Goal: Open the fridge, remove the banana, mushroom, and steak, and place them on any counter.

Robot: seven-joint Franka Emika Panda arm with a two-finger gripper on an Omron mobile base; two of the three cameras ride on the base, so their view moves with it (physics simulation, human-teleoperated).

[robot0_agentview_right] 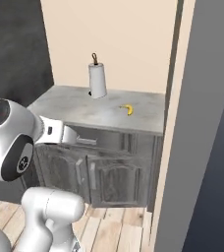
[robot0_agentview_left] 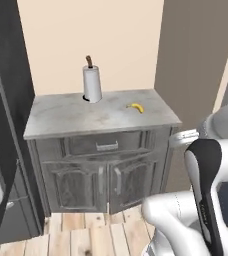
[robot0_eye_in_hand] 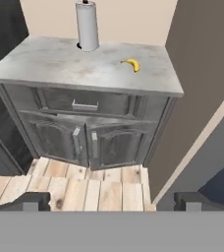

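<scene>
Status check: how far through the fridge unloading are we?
Done: the banana lies on the counter, right of the paper towel roll. In hand: nothing; the gripper is open and empty, well back from the counter over the wood floor. Left: no mushroom or steak on the counter, so both look outstanding. The fridge stands at the left, its inside not visible.

Home kitchen, rendered.
Marbled stone worktop [robot0_agentview_left: 76, 117] over grey panelled cabinets [robot0_agentview_left: 101, 180], upright paper-towel roll [robot0_agentview_left: 92, 84], dark fridge [robot0_agentview_left: 3, 125] alongside, wood-plank floor [robot0_eye_in_hand: 84, 189].
</scene>
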